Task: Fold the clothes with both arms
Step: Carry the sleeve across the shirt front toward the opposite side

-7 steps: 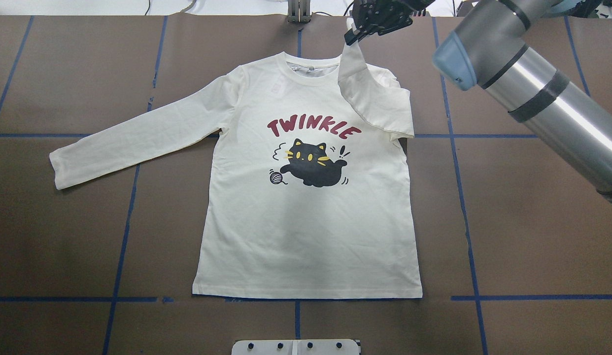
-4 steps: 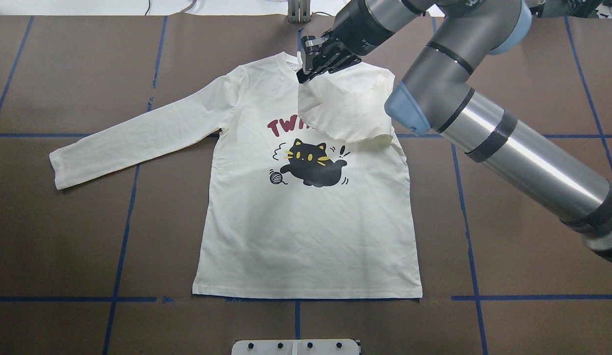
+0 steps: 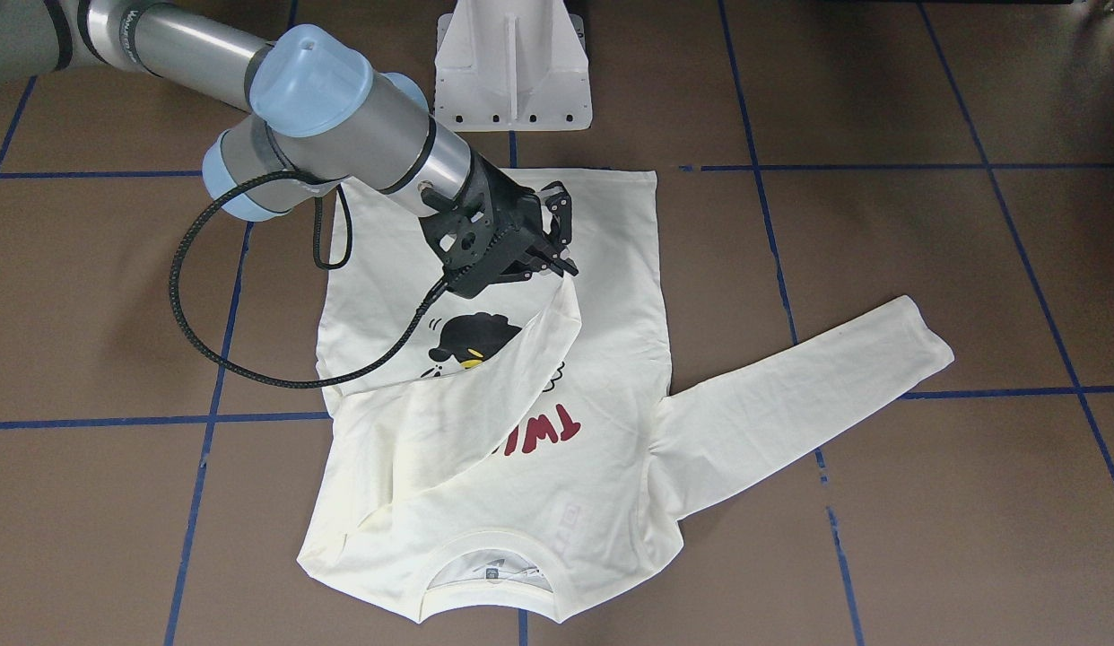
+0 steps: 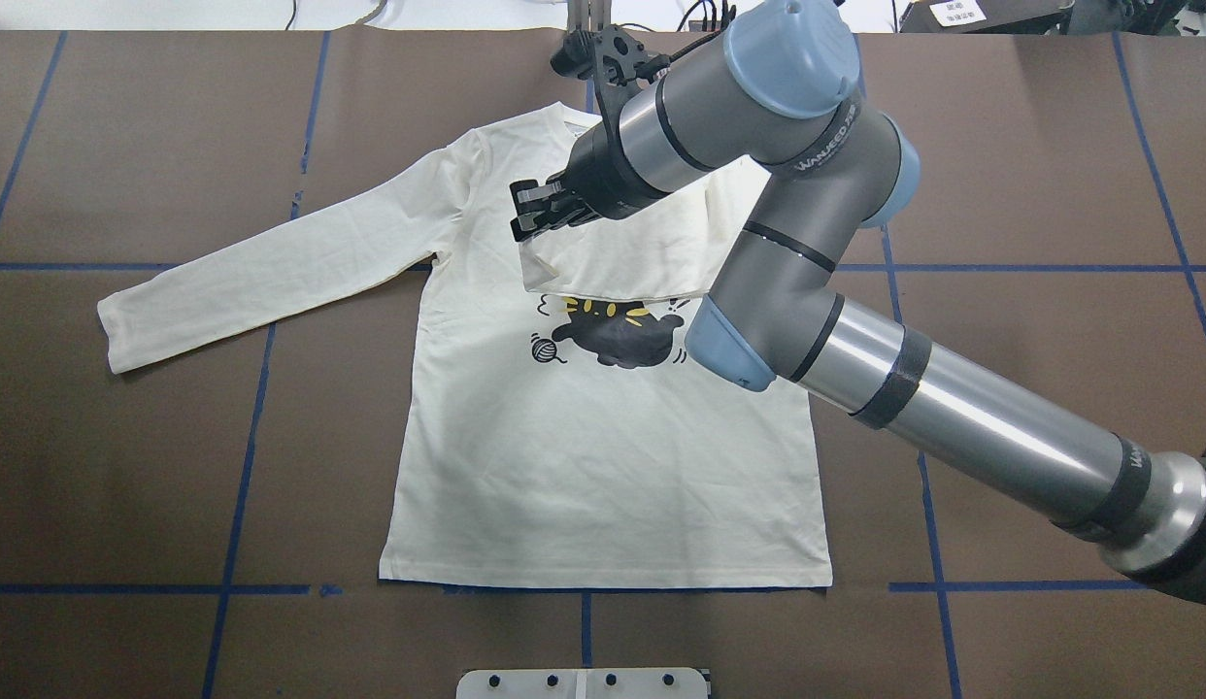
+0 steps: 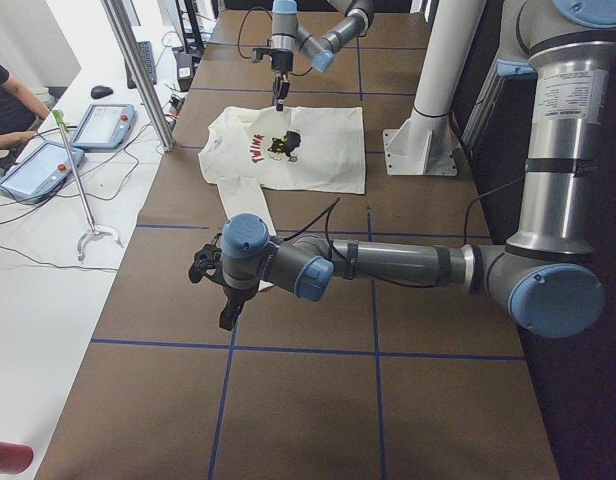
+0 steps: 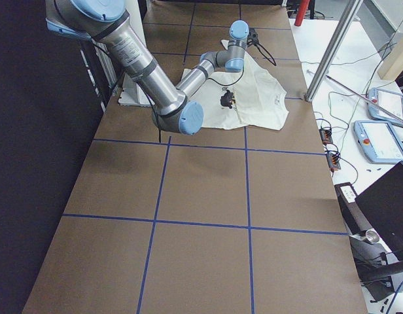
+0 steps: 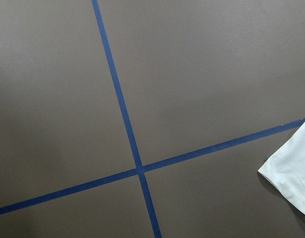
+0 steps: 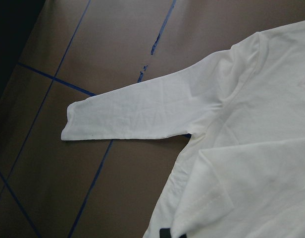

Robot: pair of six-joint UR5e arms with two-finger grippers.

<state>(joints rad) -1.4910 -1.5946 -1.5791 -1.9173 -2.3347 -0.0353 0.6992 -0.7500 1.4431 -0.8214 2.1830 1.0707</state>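
Note:
The cream-white shirt (image 4: 603,466) lies flat and print-up on the brown table; it also shows in the front view (image 3: 620,269). My right gripper (image 4: 530,218) is shut on the cuff of the shirt's left sleeve (image 4: 642,262) and holds it lifted over the chest, covering part of the "TWINKLE" lettering. The front view shows this gripper (image 3: 557,260) pinching the sleeve (image 3: 485,395). The other sleeve (image 4: 273,262) lies stretched out to the left. My left gripper (image 5: 226,300) shows only in the exterior left view, low near that sleeve's cuff (image 7: 291,168); I cannot tell whether it is open.
The white pedestal base (image 3: 512,63) stands at the robot's edge of the table, beyond the shirt's hem. Blue tape lines (image 4: 244,466) grid the brown table. A metal pole (image 5: 138,70) and tablets (image 5: 38,165) stand beside the table on the operators' side.
My right gripper has carried the left sleeve cuff leftward from the shoulder across the chest. The sleeve now covers part of the lettering. The rest of the shirt has not moved.

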